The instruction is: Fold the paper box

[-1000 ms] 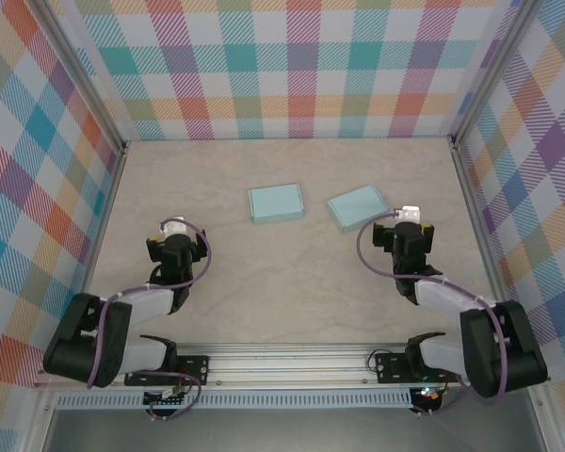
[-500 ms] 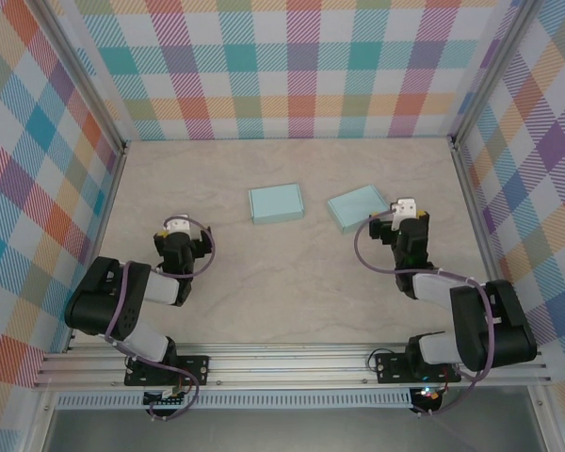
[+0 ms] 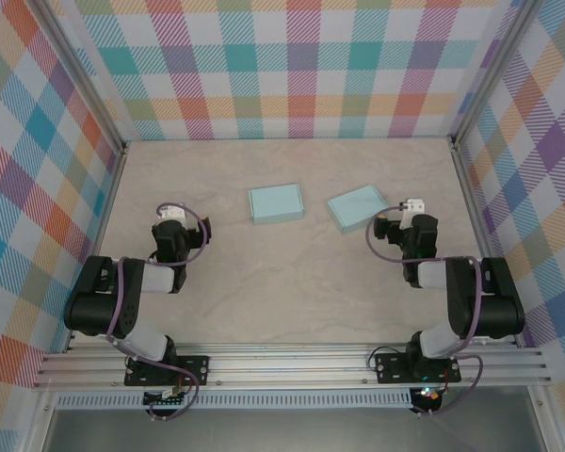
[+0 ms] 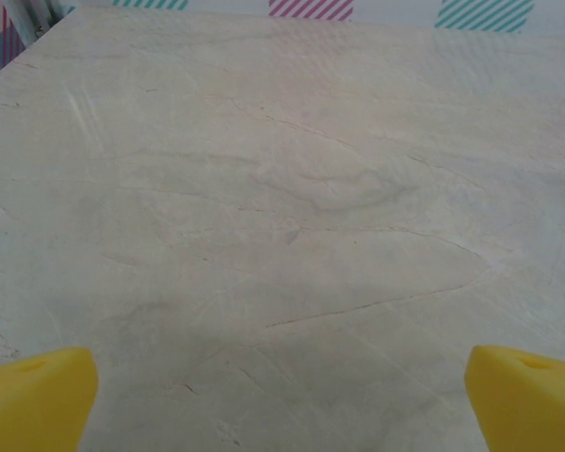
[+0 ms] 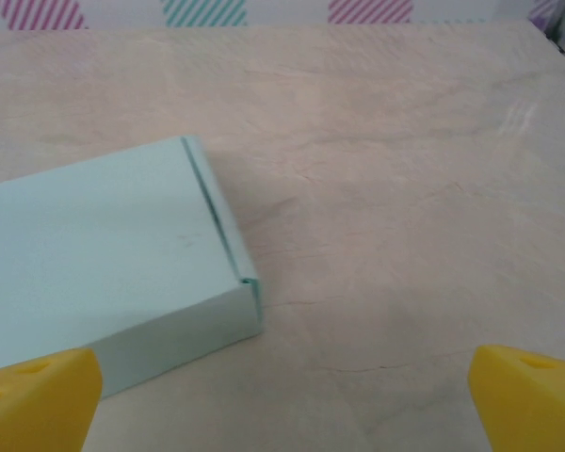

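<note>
At the left of the marbled beige tabletop (image 3: pixel 292 292), the left arm (image 3: pixel 122 301) is folded back near its base, and the left end effector (image 3: pixel 173 217) sits low over a bare patch of the surface, pointing toward the far wall. In the left wrist view its two yellow fingertips (image 4: pixel 33 395) stand wide apart at the bottom corners of the frame, with nothing between them but tabletop.

Toward the middle, a pale blue paper box (image 3: pixel 276 202) lies flat and closed, nearly square to the far edge and well apart from the left end effector. To its right lies a second pale blue box (image 3: pixel 357 207), also flat and closed, turned at a slant so its right corner points toward the right arm (image 3: pixel 471 301).

The right end effector (image 3: pixel 413 209) rests just beside that right corner of the second box. In the right wrist view its yellow fingertips (image 5: pixel 38 395) are spread wide and grip nothing; the slanted box sits ahead of the left finger, its corner reaching partway into the gap, with bare tabletop on the other side.
</note>
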Tool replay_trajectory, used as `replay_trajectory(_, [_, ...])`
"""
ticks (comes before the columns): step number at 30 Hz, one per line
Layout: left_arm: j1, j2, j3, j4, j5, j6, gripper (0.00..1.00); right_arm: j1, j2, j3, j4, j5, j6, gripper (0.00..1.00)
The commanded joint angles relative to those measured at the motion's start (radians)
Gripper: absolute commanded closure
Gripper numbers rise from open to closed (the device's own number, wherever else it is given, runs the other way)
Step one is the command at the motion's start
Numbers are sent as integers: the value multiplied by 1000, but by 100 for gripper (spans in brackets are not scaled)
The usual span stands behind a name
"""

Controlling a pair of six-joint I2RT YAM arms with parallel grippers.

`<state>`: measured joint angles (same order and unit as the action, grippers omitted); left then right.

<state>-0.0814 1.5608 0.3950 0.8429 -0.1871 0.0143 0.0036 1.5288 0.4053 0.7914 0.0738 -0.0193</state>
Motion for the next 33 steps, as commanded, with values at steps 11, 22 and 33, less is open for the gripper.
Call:
replay_trajectory(11, [7,3,13,-14,23,-8,0,-29,9,0,49,-237,13,0])
replay_trajectory(22, [5,3,15,-15,21,-9,0,-20,7,6,37,-149,35,0])
replay_trajectory(33, [5,5,15,-16,21,-8,0,-20,7,6,37,-149,35,0])
